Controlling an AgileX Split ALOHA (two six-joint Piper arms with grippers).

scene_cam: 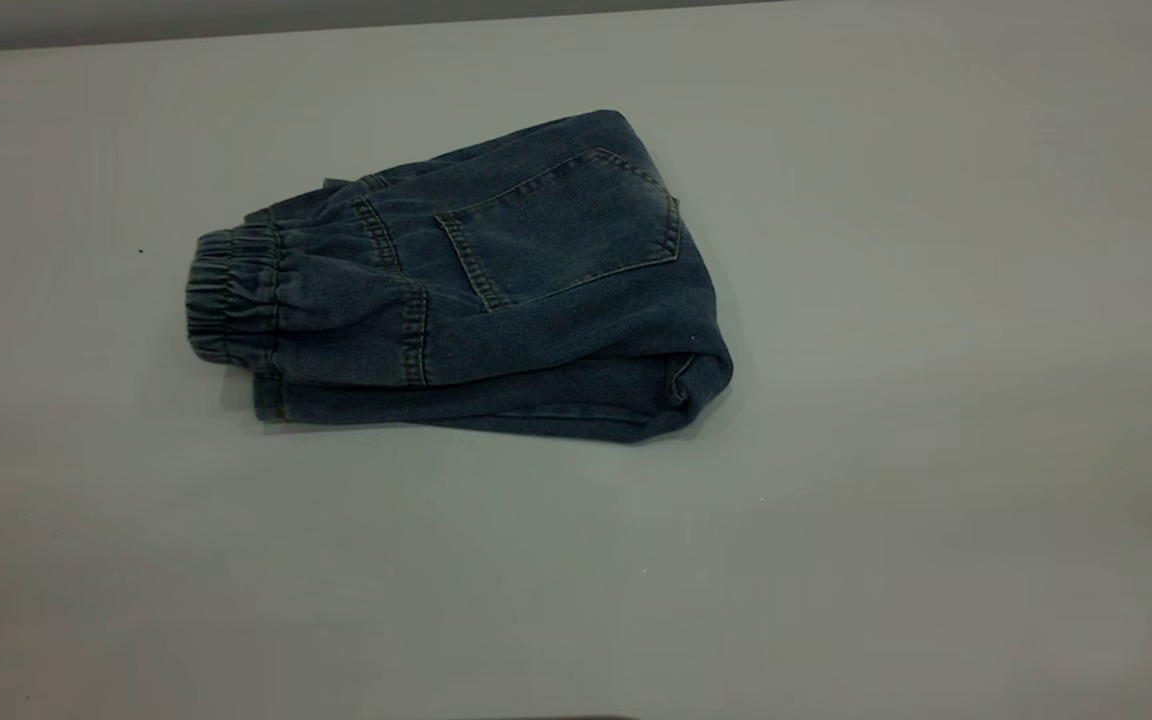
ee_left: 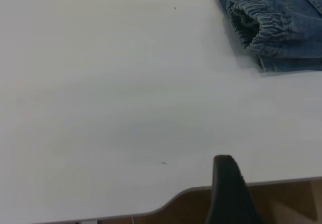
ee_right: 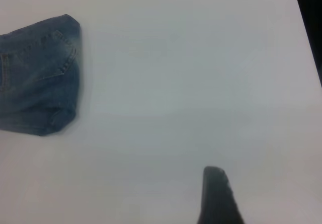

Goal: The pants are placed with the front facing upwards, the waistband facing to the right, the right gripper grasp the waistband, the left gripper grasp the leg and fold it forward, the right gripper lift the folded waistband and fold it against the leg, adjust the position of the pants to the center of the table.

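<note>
Denim pants [scene_cam: 476, 290] lie folded into a compact bundle on the table [scene_cam: 936, 450], a bit left of centre and toward the far half in the exterior view. Back side is up: the square patch pocket [scene_cam: 561, 225] with tan stitching faces the camera. The waistband [scene_cam: 231, 298], gathered elastic, sits at the bundle's left end in the exterior view, opening visible in the left wrist view [ee_left: 251, 25]. The fold edge is at the right end [scene_cam: 701, 375], with a lower layer poking out along the near edge.

No arm shows in the exterior view.

Left tool [ee_left: 229, 191]: only one dark finger shows in the left wrist view, over the table's edge where the brown underside starts. Pants [ee_left: 282, 25] are well apart from it, waistband end nearest. Can't tell if it's released or clenched; nothing is visible in it.

Right tool [ee_right: 216, 196]: same story, one dark finger visible in the right wrist view, above bare table [ee_right: 201, 83]. Pants [ee_right: 37, 78] are well apart from it, with the fold end and pocket corner toward this tool. Released or clenched: can't tell; not touching the cloth.

Small dark speck on the table [scene_cam: 141, 251], left of the waistband, also seen in the left wrist view [ee_left: 174, 7].
</note>
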